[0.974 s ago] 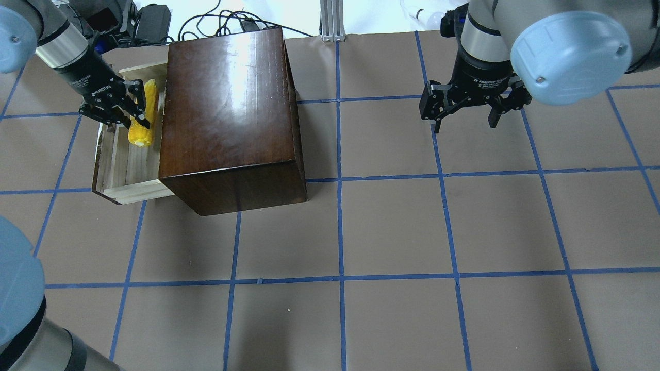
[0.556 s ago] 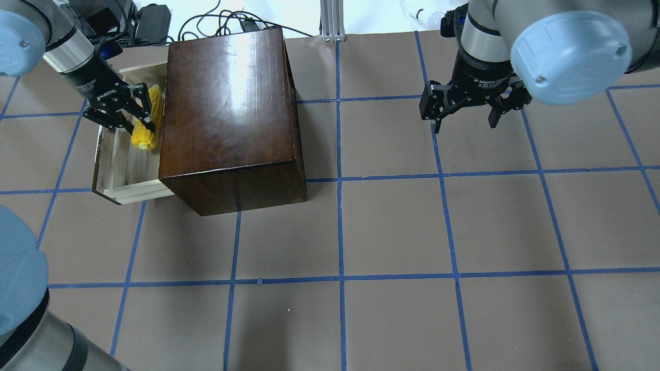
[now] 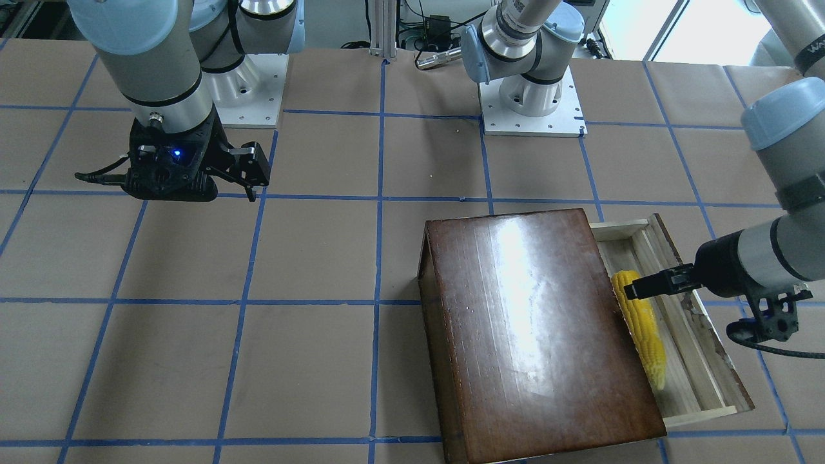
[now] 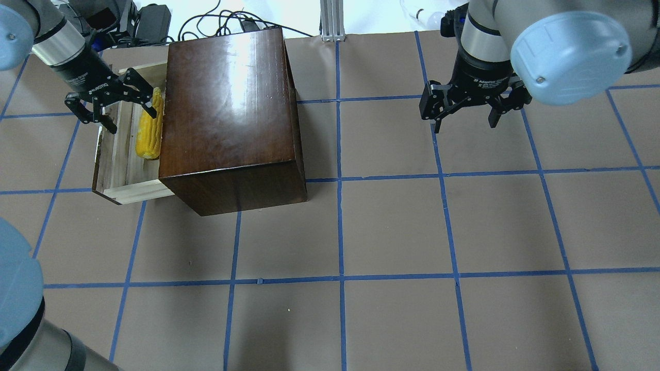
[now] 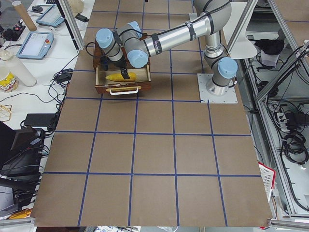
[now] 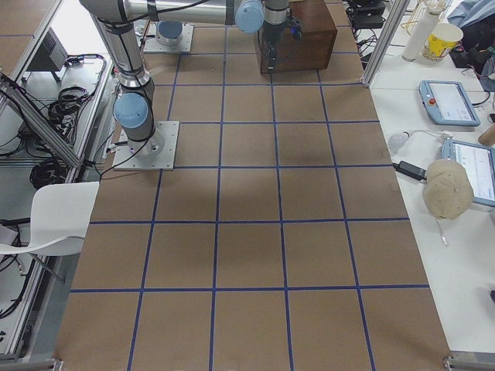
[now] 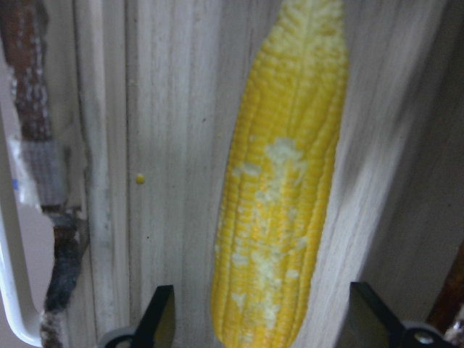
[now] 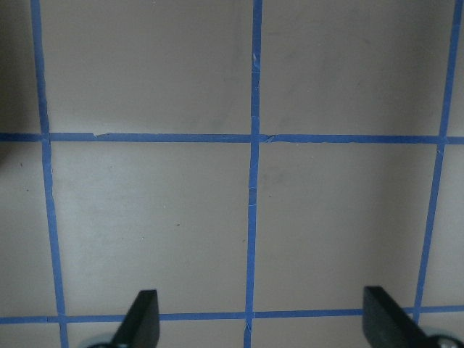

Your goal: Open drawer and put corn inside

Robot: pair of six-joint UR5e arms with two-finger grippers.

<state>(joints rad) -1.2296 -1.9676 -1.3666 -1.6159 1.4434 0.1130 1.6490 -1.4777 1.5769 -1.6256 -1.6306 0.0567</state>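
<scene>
The drawer (image 4: 105,172) stands pulled out from the left side of the dark-brown cabinet (image 4: 229,118). The yellow corn (image 4: 150,129) lies flat on the drawer's pale wood floor, right beside the cabinet. It also shows in the front-facing view (image 3: 641,332) and in the left wrist view (image 7: 279,210). My left gripper (image 4: 132,122) hovers open over the far end of the corn, its fingers (image 7: 161,319) on either side and apart from it. My right gripper (image 4: 464,126) is open and empty above bare table at the far right; it also shows in the right wrist view (image 8: 261,319).
The table is brown paper with a blue tape grid (image 4: 340,278). Cables and a black box (image 4: 154,20) lie beyond the far edge behind the cabinet. The drawer has a white handle (image 5: 124,90) on its dark front panel.
My left gripper has opened and let go of the corn, which now lies in the drawer against the cabinet. The gripper has drawn back a little. The right arm has not moved.
</scene>
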